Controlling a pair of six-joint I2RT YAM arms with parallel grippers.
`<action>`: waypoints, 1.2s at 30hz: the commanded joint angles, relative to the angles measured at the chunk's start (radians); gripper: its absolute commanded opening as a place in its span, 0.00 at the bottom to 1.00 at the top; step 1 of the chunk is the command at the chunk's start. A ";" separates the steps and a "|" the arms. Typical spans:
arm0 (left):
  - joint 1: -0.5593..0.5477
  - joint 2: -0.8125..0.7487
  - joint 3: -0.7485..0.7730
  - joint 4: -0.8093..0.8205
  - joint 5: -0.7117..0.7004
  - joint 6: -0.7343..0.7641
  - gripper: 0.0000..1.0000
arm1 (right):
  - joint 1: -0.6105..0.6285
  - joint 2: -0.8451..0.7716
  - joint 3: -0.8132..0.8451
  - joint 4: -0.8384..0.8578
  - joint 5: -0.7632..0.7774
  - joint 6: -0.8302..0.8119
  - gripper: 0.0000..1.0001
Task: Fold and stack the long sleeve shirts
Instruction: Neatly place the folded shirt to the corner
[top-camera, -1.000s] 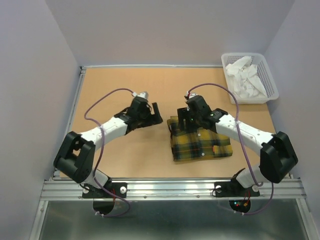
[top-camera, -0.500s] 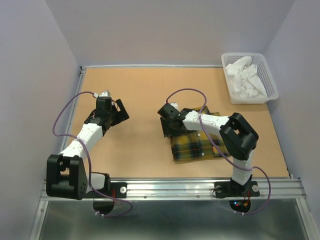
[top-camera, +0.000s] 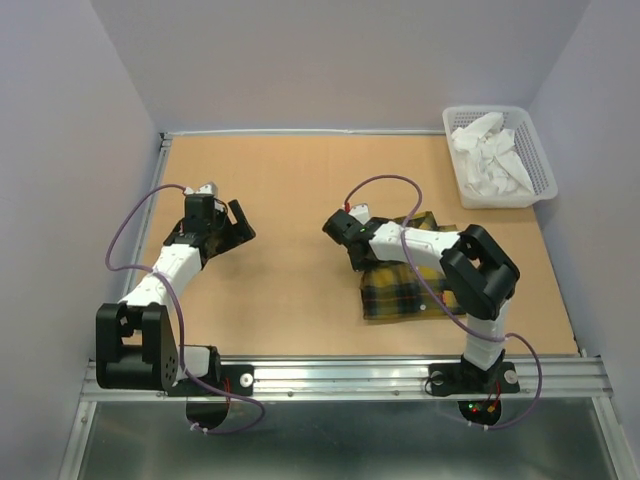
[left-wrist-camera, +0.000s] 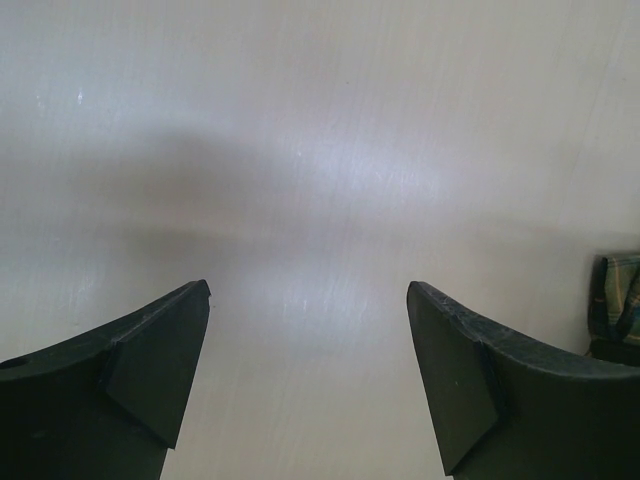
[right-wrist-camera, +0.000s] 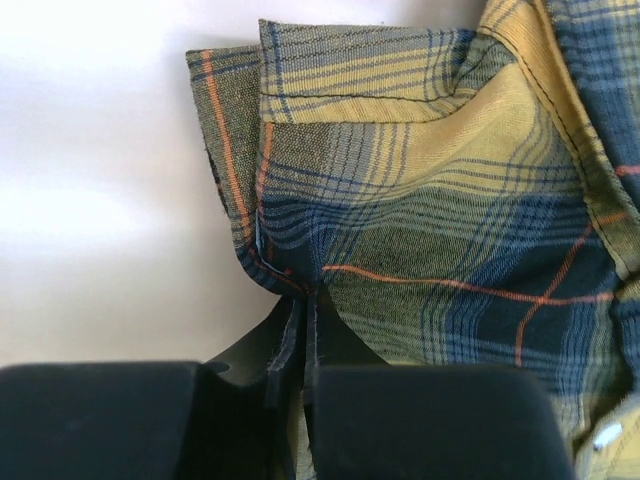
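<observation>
One yellow and dark plaid long sleeve shirt (top-camera: 398, 288) lies folded right of the table's middle. My right gripper (top-camera: 360, 258) sits at its upper left corner. In the right wrist view the right gripper (right-wrist-camera: 308, 312) is shut, with a thin edge of the shirt (right-wrist-camera: 440, 230) pinched between its fingers and the cloth bunched up in front of them. My left gripper (top-camera: 240, 226) hovers over bare table at the left, well away from the shirt. In the left wrist view the left gripper (left-wrist-camera: 310, 292) is open and holds nothing, and a sliver of plaid shirt (left-wrist-camera: 618, 300) shows at the right edge.
A white plastic basket (top-camera: 510, 203) holding white cloths stands at the back right corner. Grey walls enclose the brown table (top-camera: 290, 180) on three sides, and a metal rail runs along its near edge.
My right gripper swung to the shirt's left edge, shut on it and drew that edge rightward, so the shirt looks narrower. The left arm pulled back to the left.
</observation>
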 joint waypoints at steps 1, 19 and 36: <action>0.020 -0.047 0.009 0.035 0.047 0.011 0.91 | -0.090 -0.067 -0.120 -0.085 0.102 -0.057 0.01; 0.050 -0.120 -0.005 0.044 0.088 0.005 0.90 | -0.492 -0.391 -0.444 0.198 0.187 -0.530 0.01; 0.050 -0.172 -0.023 0.033 0.036 0.013 0.90 | -0.514 -0.532 -0.452 0.234 0.072 -0.608 0.70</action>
